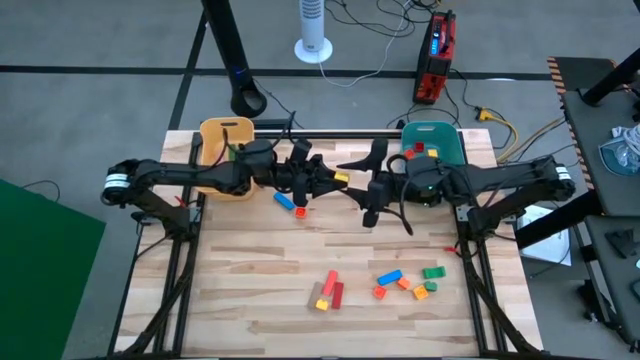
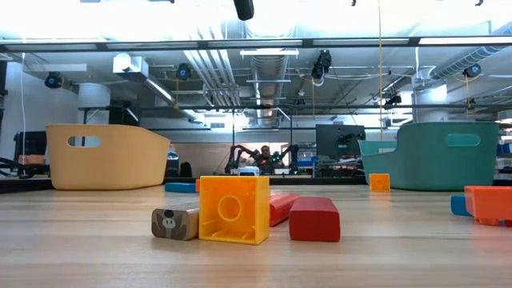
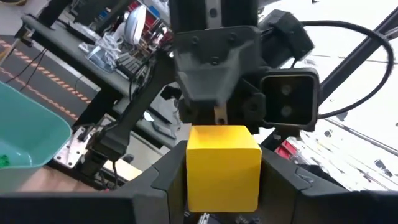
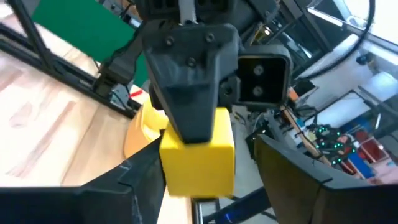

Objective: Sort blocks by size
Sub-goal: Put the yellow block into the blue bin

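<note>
pinching one yellow cube (image 3: 222,167) mid-air above the table (image 1: 250,290), left hand (image 1: 335,179); right hand (image 1: 352,186) spread around it

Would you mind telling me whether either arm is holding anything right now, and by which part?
The left pincer holds a yellow block by two opposite side faces, above the table's middle. The right pincer faces it, open around the block.

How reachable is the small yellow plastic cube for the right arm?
Probably yes: the left gripper holds the yellow cube aloft, and the right gripper faces it, jaws open, nothing between.
</note>
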Controlling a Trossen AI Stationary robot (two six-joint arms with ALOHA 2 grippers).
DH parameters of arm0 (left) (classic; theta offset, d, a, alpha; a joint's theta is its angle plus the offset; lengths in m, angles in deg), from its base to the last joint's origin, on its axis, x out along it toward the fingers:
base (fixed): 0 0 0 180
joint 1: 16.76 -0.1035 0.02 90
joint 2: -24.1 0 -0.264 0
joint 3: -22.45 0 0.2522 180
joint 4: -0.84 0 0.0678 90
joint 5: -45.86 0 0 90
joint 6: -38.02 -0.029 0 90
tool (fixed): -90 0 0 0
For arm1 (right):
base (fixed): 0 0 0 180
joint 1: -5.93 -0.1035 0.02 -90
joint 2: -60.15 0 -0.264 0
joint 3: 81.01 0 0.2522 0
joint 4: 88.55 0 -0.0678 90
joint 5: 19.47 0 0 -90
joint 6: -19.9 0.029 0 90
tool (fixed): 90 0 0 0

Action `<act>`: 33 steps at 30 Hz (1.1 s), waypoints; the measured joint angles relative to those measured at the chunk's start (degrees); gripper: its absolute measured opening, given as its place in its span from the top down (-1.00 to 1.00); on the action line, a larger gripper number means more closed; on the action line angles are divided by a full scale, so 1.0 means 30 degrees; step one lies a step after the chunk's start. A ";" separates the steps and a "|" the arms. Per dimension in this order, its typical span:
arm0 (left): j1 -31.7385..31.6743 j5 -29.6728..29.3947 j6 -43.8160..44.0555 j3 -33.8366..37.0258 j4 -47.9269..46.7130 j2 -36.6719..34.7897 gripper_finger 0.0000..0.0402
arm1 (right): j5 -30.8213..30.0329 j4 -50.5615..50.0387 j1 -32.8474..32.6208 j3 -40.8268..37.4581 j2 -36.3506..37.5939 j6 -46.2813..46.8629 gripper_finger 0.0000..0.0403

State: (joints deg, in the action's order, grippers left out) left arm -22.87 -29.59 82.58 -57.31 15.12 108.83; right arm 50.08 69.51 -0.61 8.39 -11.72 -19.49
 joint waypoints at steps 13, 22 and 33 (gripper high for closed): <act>-0.0164 0.0327 -0.0407 0.0000 -0.0061 0.0130 0.30 | 0.0478 -0.0232 -0.0022 -0.0007 -0.0243 -0.0276 0.38; -0.1771 0.1156 0.0113 0.0007 -0.0704 -0.0260 0.01 | 0.0218 -0.2781 0.0521 -0.0007 0.0255 0.4286 0.38; -0.5365 0.5472 0.0048 0.0007 -0.3704 -0.0803 -0.06 | -0.1488 -1.5581 0.7028 -0.0584 -0.0453 1.9025 0.38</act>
State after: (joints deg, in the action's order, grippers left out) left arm -38.97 -13.18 82.73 -57.29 4.01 106.43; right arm 45.62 22.76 20.47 6.64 -13.08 37.58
